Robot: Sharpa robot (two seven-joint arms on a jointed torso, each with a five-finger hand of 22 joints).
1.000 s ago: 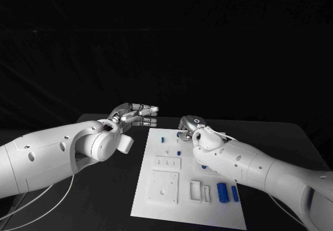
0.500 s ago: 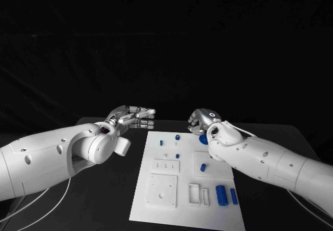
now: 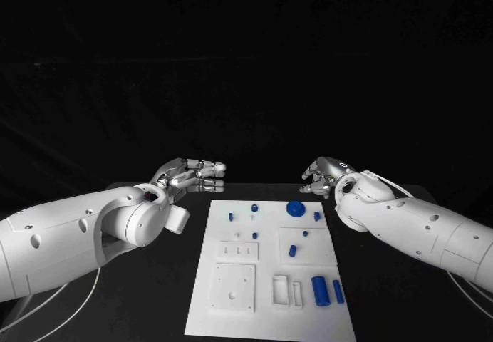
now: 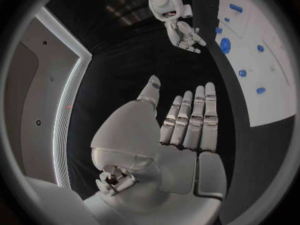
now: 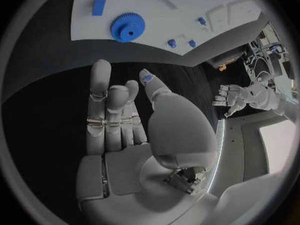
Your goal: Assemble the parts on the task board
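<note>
1. Left robot hand (image 3: 192,174) hovers beside the board's far left corner, fingers spread, holding nothing.
2. Right robot hand (image 3: 327,176) hangs past the far right corner, fingers apart, empty.
3. Blue gear (image 3: 296,208) lies on the white board (image 3: 269,313), which lies on the bench (image 3: 390,285).

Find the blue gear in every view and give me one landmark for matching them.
Head view: the blue gear lies near the far edge of the task board, nearer the right hand.
Left wrist view: the gear lies on the board to the right of the right hand.
Right wrist view: the gear lies beyond the fingertips.
Shared landmark: the board's far edge.
</note>
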